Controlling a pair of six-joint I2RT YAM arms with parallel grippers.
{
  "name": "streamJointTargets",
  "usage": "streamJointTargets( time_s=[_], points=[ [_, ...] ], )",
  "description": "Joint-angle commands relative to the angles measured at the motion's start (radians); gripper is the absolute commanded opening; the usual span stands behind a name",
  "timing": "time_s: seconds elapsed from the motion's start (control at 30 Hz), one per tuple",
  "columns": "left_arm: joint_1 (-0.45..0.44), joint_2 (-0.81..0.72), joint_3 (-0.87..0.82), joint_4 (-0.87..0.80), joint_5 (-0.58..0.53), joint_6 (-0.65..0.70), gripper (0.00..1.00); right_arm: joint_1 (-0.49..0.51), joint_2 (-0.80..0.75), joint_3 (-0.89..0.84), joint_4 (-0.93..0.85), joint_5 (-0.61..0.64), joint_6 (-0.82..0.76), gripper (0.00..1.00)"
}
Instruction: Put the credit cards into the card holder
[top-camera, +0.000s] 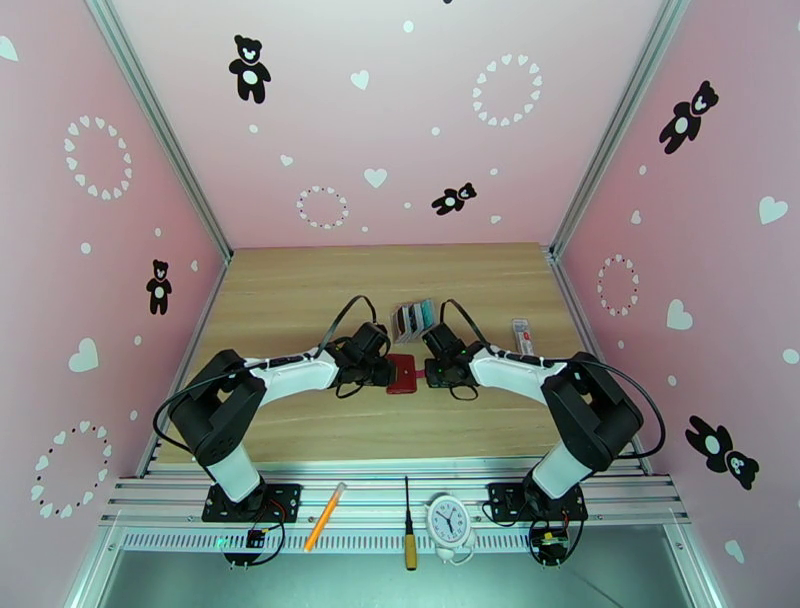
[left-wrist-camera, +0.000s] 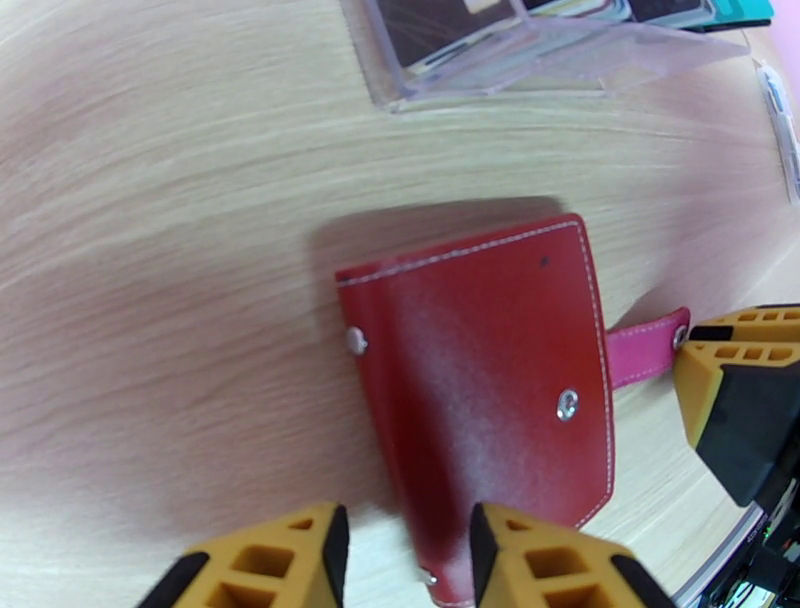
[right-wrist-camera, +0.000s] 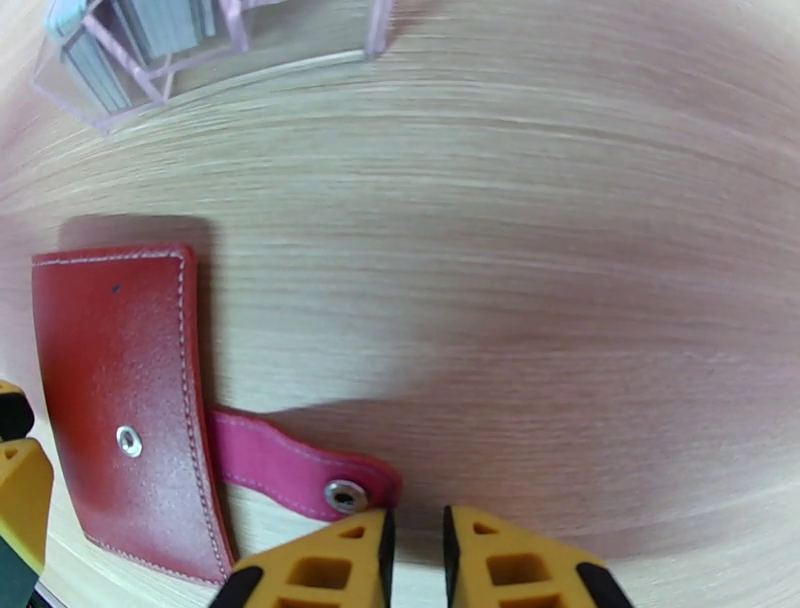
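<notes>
Both my jaws were empty: left gripper half-open astride an edge of the red wallet, right gripper narrow beside the tab, probably floppy, best pinched there.

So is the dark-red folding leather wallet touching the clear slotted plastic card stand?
Apart: the left wrist view shows a strip of bare wooden table between wallet and stand.

High rear overview, close wrist views (apparently opposed), sharing wallet

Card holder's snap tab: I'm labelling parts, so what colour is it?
The snap tab is pink, clearest in the right wrist view.
</notes>
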Motion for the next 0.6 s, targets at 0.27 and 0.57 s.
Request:
streamJointTargets(
  time_s=[0.27, 0.57],
  points=[
    [-0.008, 0.046, 0.008, -0.024, -0.036, -0.015, 0.4, 0.0, -0.158, 0.059, -0.079, -0.077, -0.034, 0.26],
    [-0.008, 0.047, 0.013, -0.047, -0.062, -0.014, 0.39, 0.02, -0.124, 0.135, -0.044, -0.197, -0.036, 0.18]
  ],
)
